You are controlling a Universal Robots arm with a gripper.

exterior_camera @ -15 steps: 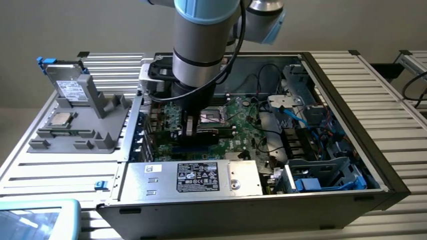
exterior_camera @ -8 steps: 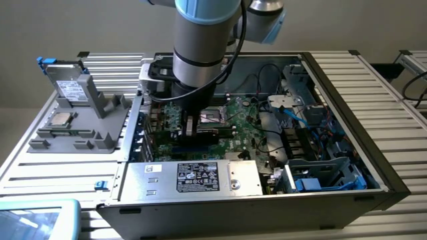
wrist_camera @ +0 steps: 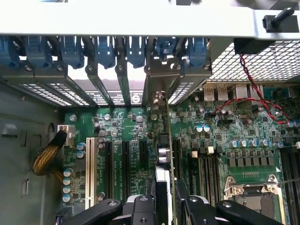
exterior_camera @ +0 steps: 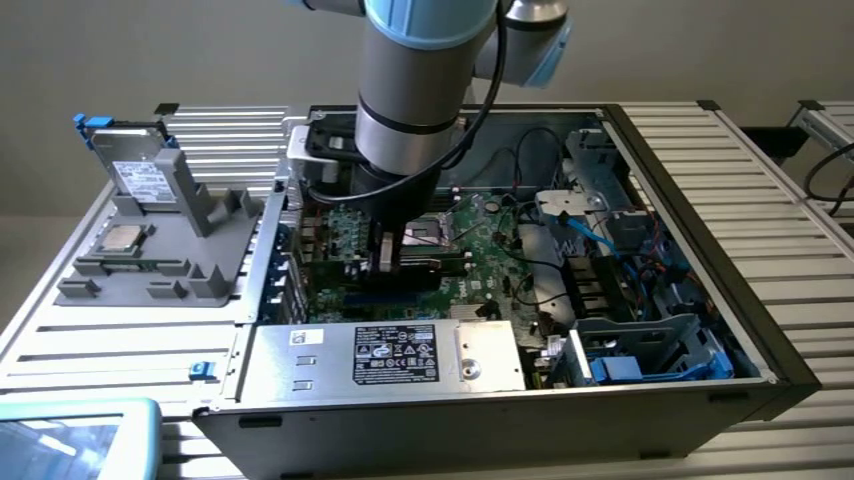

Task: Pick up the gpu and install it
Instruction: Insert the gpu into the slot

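gpu (wrist_camera: 163, 154) edge-on within end effector (wrist_camera: 165, 207), seemingly gripped.

Power supply label (exterior_camera: 395, 354): print apparently unreadable

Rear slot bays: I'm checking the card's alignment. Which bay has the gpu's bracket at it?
The second bay from the wire-mesh grille: the gpu has its solid silver bracket there, whereas the other bays show perforated covers. The gripper grips the card edge-on.
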